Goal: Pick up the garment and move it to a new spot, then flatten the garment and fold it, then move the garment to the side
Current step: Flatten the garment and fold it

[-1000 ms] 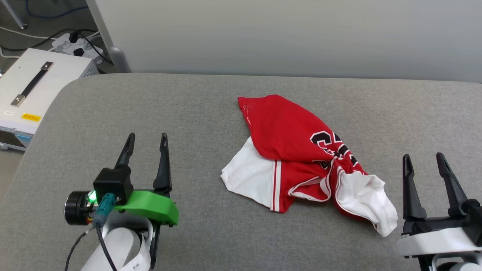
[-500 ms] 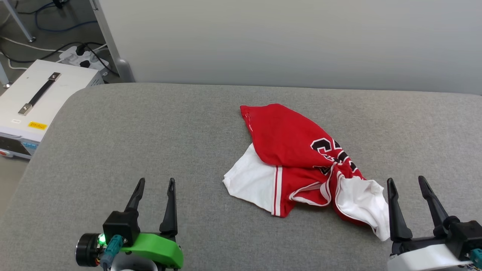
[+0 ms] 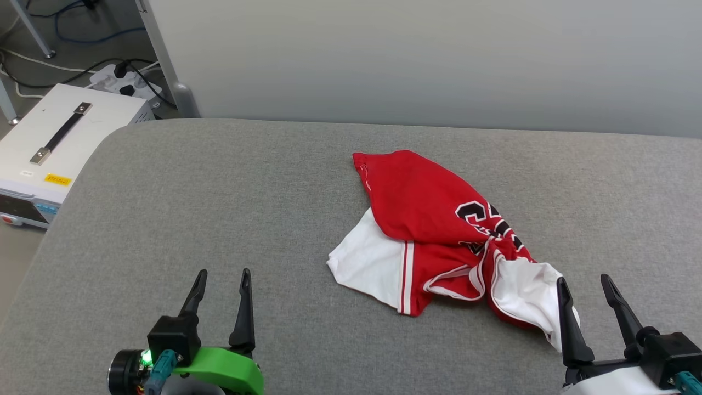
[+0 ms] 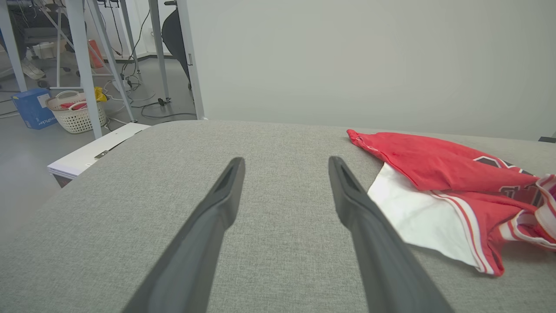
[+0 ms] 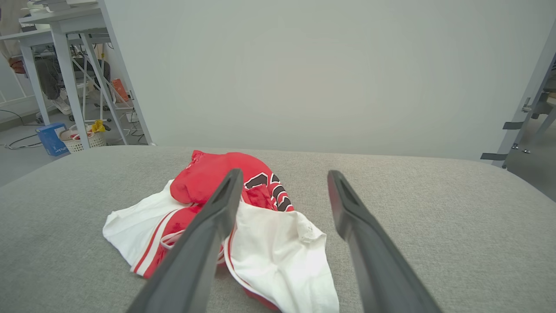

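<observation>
Now, the garment (image 3: 428, 219) lies crumpled on the grey desk (image 3: 219, 192), right of centre. Its red body is bunched on top with part of the black print showing. One white sleeve fans out to the left, another trails toward the near right. Left end effector (image 3: 224, 271) hovers low and well apart from the cloth, fingers spread wide, holding nothing. Right end effector (image 3: 582, 278) sits just beside that near white sleeve, fingers wide too and nothing between them.
</observation>
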You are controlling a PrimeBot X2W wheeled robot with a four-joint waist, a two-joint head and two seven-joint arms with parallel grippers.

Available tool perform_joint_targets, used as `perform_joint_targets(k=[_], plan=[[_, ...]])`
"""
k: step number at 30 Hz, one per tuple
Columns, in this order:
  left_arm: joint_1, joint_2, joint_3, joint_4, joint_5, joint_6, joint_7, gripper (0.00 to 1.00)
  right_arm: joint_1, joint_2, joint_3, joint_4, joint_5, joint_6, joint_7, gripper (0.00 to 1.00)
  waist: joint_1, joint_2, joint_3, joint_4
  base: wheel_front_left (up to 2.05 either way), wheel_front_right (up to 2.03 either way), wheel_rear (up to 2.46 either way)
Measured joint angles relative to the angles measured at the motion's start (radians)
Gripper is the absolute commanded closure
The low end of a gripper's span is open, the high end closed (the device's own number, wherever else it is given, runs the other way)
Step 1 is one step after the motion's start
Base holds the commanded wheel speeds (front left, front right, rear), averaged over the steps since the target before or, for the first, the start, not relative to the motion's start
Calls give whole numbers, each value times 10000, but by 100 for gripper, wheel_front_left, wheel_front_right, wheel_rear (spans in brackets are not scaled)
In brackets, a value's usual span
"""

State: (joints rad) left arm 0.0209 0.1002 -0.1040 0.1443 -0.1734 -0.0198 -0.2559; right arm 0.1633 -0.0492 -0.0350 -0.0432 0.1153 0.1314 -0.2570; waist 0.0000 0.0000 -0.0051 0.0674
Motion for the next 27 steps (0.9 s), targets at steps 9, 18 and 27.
perform_joint_targets(k=[9, 18, 27], plan=[[7, -203, 355, 56, 313, -284, 0, 0, 1, 0, 17, 50, 25, 0, 2, 0, 0, 0, 29, 12, 0, 0, 0], [3, -353, 479, 94, 514, -445, 0, 0, -851, -251, -349, -476, -198, 0, 0, 0, 0, 0, 155, 3, 0, 0, 0], [-26, -414, 556, 98, 596, -477, 0, 0, -2832, -3055, 761, -4, 989, 0, 274, 0, 0, 0, 446, -84, 0, 0, 0]])
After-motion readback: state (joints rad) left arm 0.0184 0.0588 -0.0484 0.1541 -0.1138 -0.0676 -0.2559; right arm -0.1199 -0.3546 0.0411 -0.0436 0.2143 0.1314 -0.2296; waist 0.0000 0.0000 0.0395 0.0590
